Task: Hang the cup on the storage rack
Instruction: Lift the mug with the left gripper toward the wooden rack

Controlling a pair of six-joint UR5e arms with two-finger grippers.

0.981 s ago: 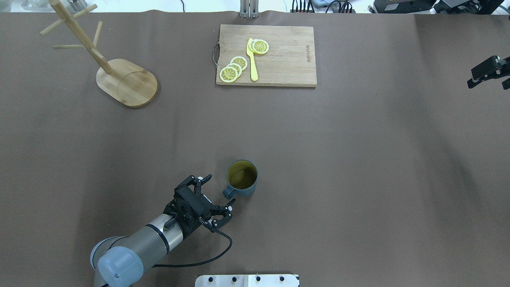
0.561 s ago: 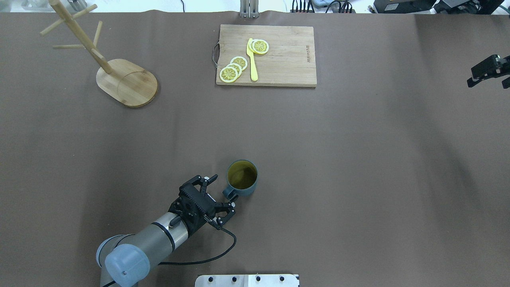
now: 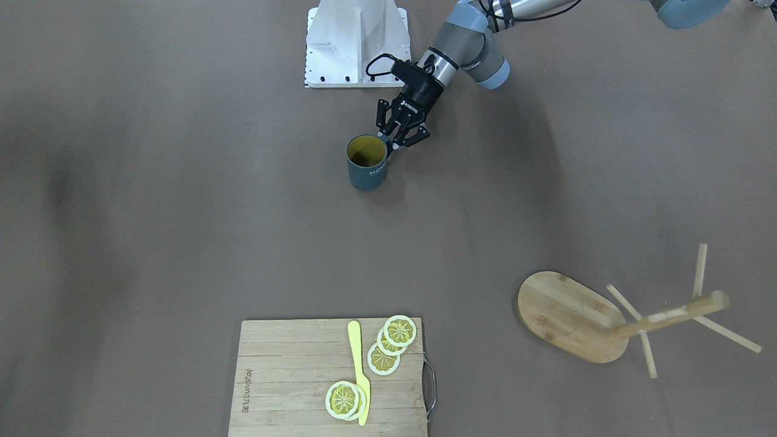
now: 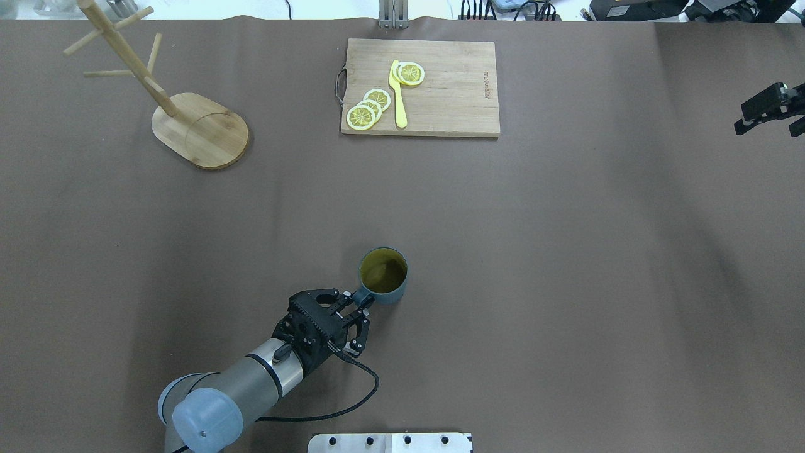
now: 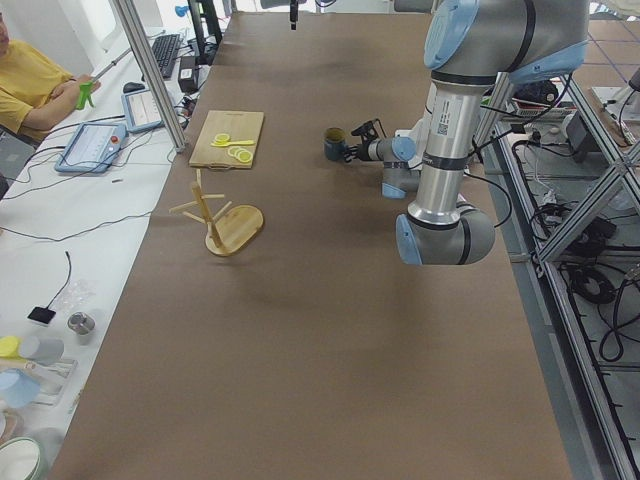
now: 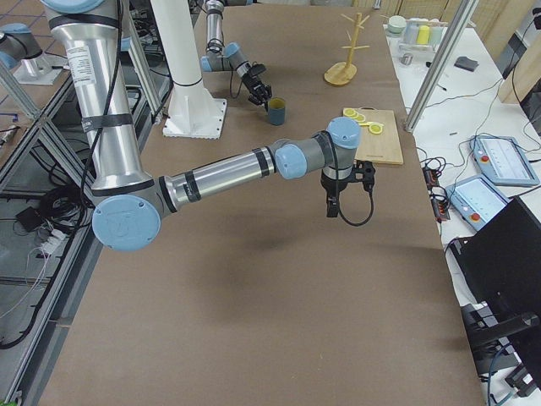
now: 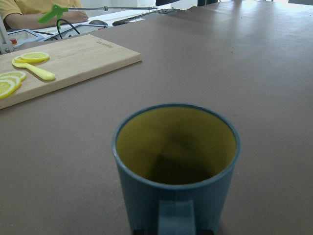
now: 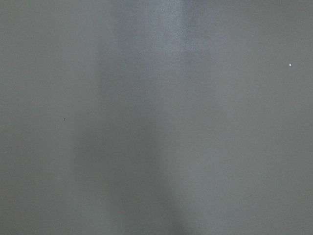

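The dark blue-grey cup (image 4: 382, 275) with a yellow-olive inside stands upright on the brown table, its handle toward the robot. It also shows in the front view (image 3: 367, 161) and fills the left wrist view (image 7: 176, 161). My left gripper (image 4: 357, 303) lies low at the cup's near side, its fingers closed on the handle; it also shows in the front view (image 3: 390, 141). The bamboo storage rack (image 4: 201, 129) stands far left at the back, its pegs bare. My right gripper (image 4: 765, 132) hangs open and empty at the right edge, far from both.
A wooden cutting board (image 4: 440, 88) with lemon slices (image 4: 371, 107) and a yellow knife (image 4: 398, 94) lies at the back centre. The robot's white base plate (image 4: 390, 442) sits at the near edge. Brown table lies between the cup and the rack.
My left gripper moved forward to the cup and its fingers narrowed from wide open onto the handle. The cup shifted slightly away from the robot. The right gripper drifted a little.
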